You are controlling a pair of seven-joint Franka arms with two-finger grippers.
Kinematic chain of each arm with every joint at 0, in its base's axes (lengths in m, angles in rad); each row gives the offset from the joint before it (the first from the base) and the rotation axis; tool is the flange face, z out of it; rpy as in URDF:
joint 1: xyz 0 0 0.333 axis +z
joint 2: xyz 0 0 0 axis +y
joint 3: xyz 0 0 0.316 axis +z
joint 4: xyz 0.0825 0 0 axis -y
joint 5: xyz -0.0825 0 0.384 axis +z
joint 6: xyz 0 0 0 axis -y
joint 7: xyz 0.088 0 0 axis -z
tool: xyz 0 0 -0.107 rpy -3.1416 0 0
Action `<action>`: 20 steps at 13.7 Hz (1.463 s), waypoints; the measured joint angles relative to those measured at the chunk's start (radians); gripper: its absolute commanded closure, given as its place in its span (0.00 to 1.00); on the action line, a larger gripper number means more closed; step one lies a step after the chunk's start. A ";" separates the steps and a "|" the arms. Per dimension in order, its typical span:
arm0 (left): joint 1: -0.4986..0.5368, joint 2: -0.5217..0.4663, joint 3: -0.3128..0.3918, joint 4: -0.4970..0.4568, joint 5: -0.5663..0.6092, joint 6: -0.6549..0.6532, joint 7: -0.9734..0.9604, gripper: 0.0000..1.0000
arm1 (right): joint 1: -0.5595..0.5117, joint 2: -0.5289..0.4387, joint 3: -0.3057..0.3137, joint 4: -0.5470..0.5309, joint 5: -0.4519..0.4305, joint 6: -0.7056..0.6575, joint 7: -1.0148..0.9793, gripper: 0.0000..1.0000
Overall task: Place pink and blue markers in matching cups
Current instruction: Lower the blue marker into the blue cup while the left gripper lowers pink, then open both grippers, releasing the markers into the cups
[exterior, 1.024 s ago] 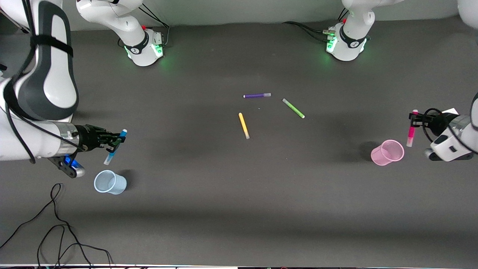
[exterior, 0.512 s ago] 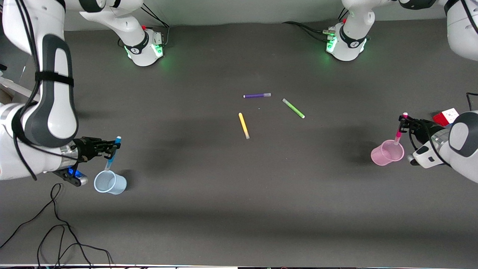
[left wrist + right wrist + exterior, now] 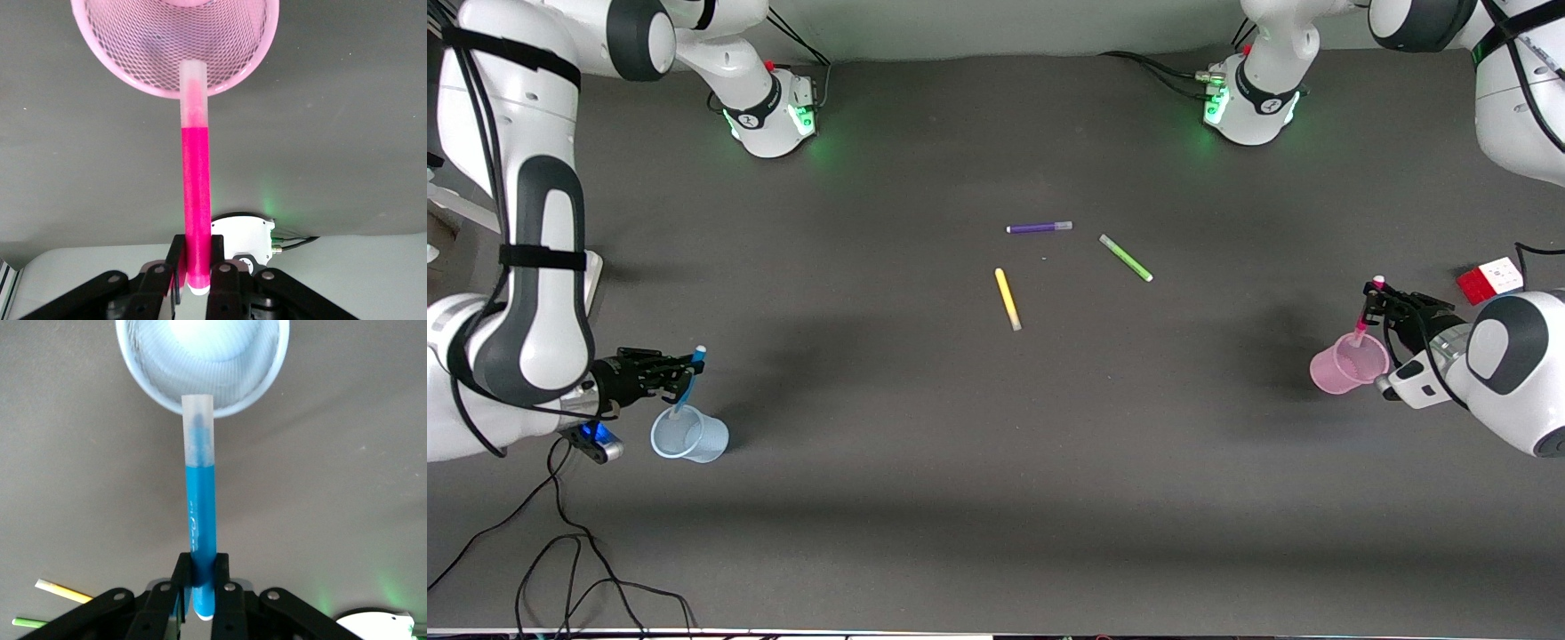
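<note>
My right gripper [image 3: 683, 366] is shut on the blue marker [image 3: 687, 383] and holds it upright, cap down, with the cap tip inside the rim of the pale blue cup [image 3: 688, 434]. In the right wrist view the blue marker [image 3: 200, 513] points into the blue cup [image 3: 203, 360] from my right gripper [image 3: 201, 577]. My left gripper [image 3: 1371, 302] is shut on the pink marker [image 3: 1364, 316], its pale cap dipping into the pale pink cup [image 3: 1348, 363]. In the left wrist view the pink marker [image 3: 195, 173] reaches into the pink cup [image 3: 175, 40] from my left gripper [image 3: 196, 257].
A purple marker [image 3: 1039, 228], a green marker [image 3: 1125, 258] and a yellow marker [image 3: 1008, 299] lie at the table's middle. A colour cube [image 3: 1489, 280] sits near the left arm's end. Black cables [image 3: 560, 551] lie at the near corner by the right arm.
Both grippers have come down and toward their cups. The blue marker's cap now sits in the blue cup's mouth and the pink marker's cap in the pink cup's mouth.
</note>
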 measured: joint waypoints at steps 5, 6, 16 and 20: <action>0.000 0.035 0.000 0.044 0.001 0.003 0.000 1.00 | -0.117 0.071 0.005 0.056 0.178 -0.001 -0.004 1.00; 0.000 0.042 0.000 0.047 0.001 0.004 0.000 1.00 | -0.125 0.080 0.006 0.064 0.206 -0.002 -0.004 1.00; 0.000 0.090 0.000 0.100 0.001 0.067 0.000 0.25 | -0.130 0.132 0.016 0.082 0.266 -0.001 -0.004 0.00; 0.000 0.090 0.000 0.106 0.001 0.078 0.001 0.00 | -0.142 0.132 0.015 0.095 0.267 -0.001 -0.004 0.00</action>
